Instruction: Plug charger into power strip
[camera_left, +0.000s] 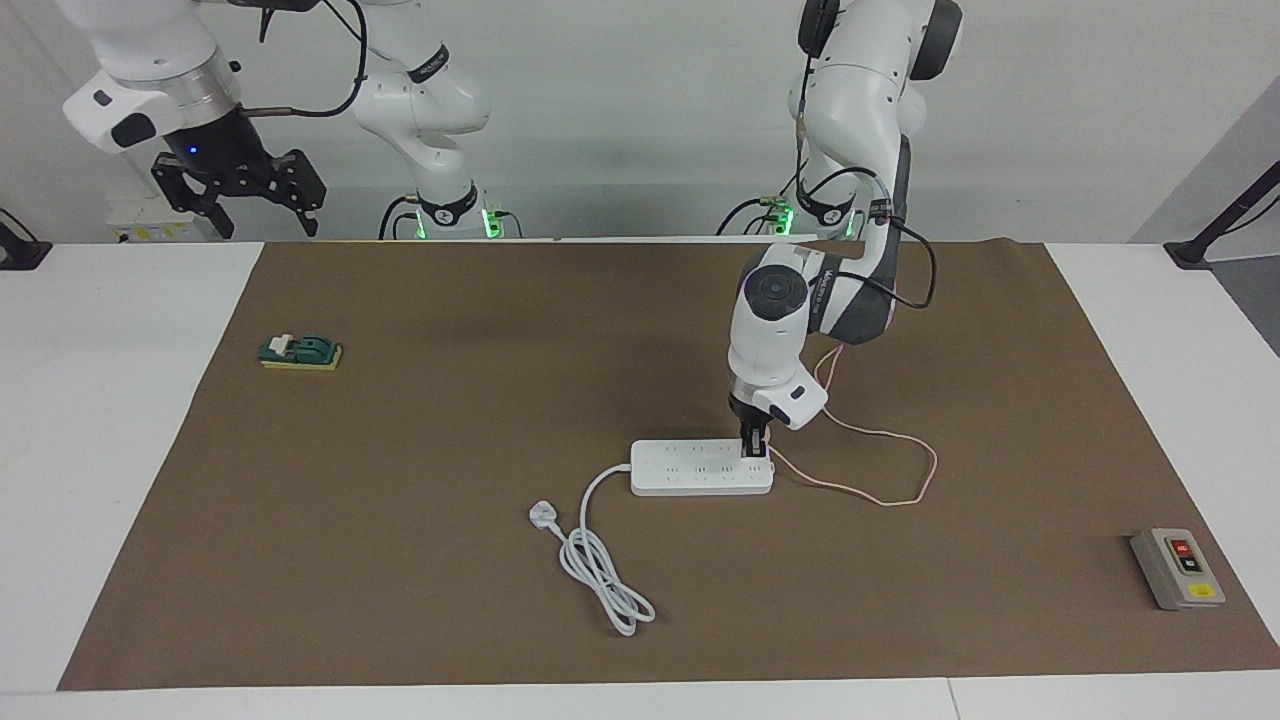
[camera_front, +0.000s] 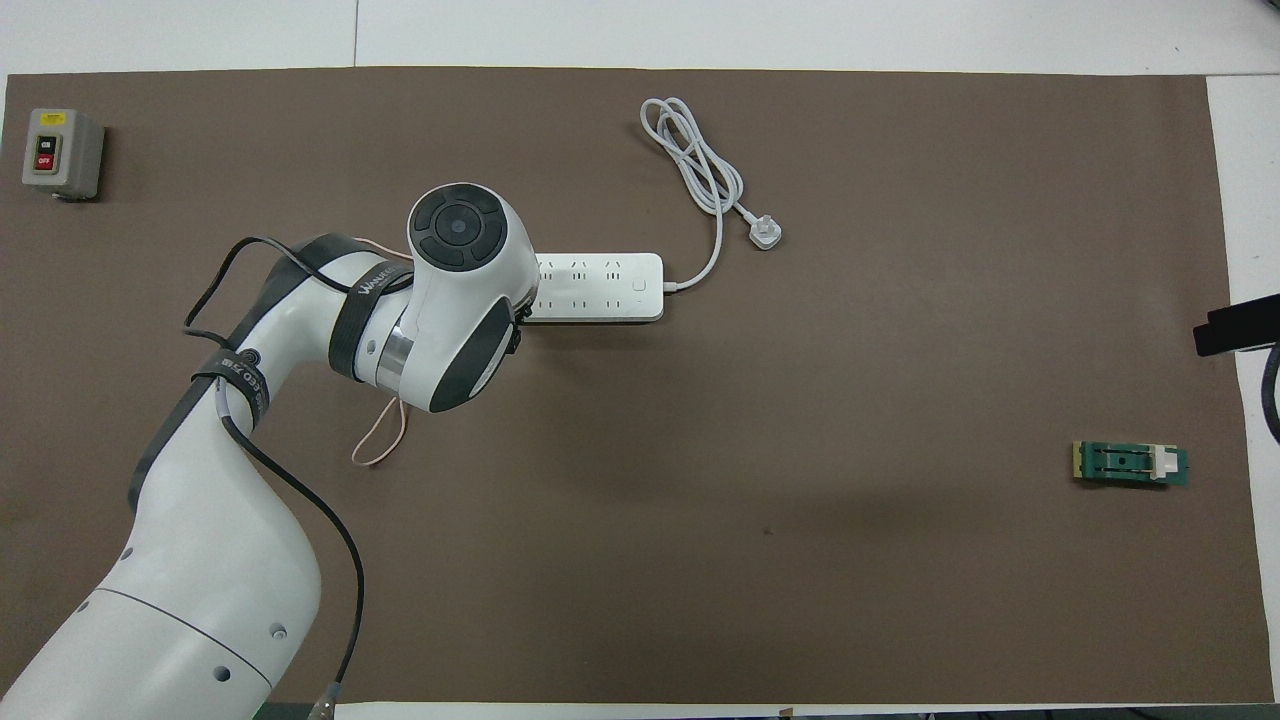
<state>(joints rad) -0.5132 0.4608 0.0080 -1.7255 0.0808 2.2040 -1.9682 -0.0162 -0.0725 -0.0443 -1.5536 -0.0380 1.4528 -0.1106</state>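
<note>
The left end effector (camera_left: 757, 447) stood on the power strip's (camera_left: 700, 468) end socket, over the unseen charger; its grip could not be read. Lifting while clamped could unseat the charger. The right end effector (camera_left: 240, 195) waited open.

A plain brown mat (camera_left: 420, 520) is covering the white bench (camera_left: 110, 420). The power strip (camera_left: 690, 470) is showing white, its coiled cord (camera_left: 600, 565) and three-pin plug (camera_left: 541, 516) white too. The charger's thin cable (camera_left: 890, 495) is showing pale pink against the brown. A grey box (camera_left: 1176, 570) is carrying one red and one black button plus a yellow label. A small block (camera_left: 300, 352) is showing dark green over a yellow base, with a white piece. The arms are showing white with dark grey bands; the right hand (camera_left: 240, 190) is black.
</note>
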